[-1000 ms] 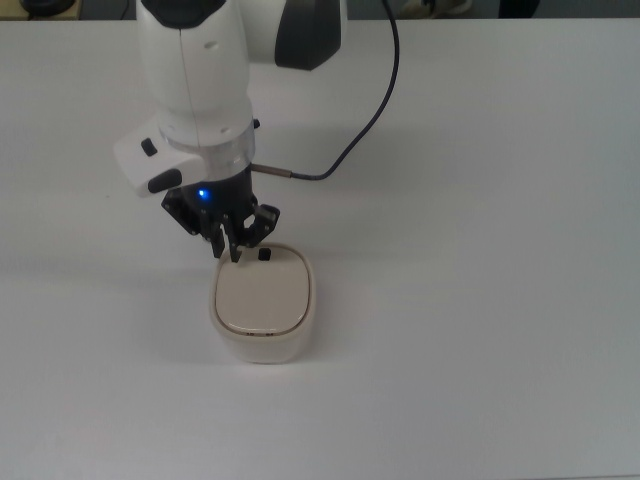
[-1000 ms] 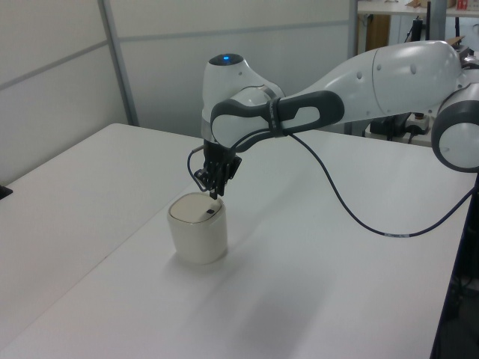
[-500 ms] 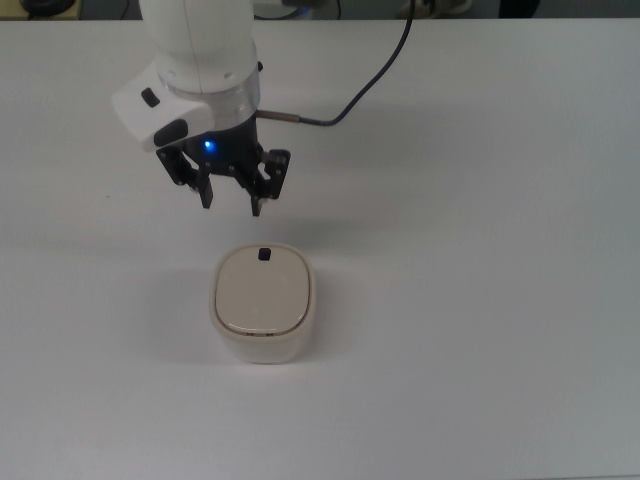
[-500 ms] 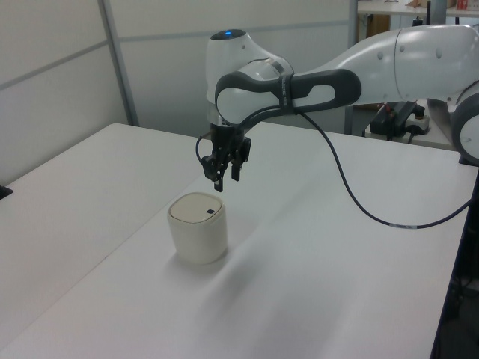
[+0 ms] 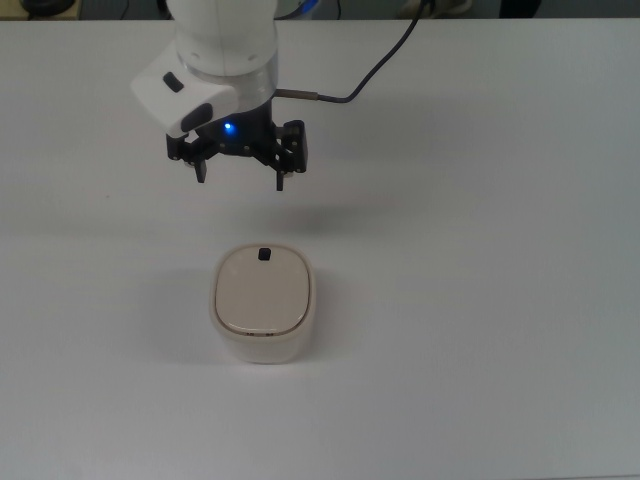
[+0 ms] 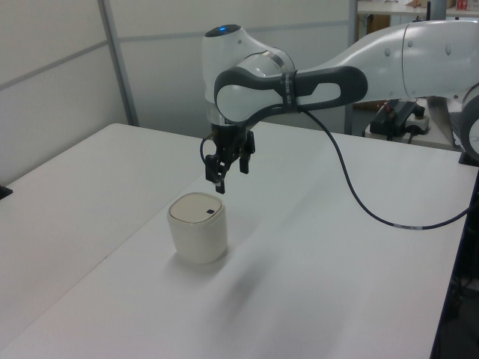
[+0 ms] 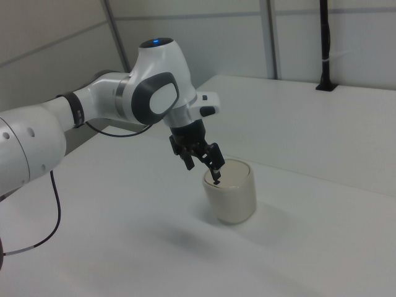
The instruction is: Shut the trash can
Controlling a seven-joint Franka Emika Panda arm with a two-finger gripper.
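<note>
The trash can (image 5: 263, 303) sits on the white table (image 5: 480, 300) with its lid flat, so closing looks done, and the gripper (image 5: 240, 172), wide open and empty, hangs above its far side.

Smooth plastics over a matt white table

The small cream-beige rounded plastic trash can (image 5: 262, 305) has a smooth, faintly satin shell and a flat, dull lid (its tiny black knob (image 5: 264, 254) looks matt). The black claw (image 5: 241, 172) looks like hard matt plastic below a glossy white arm casing (image 6: 389, 56). The white table (image 5: 480, 300) is smooth and matt.
</note>
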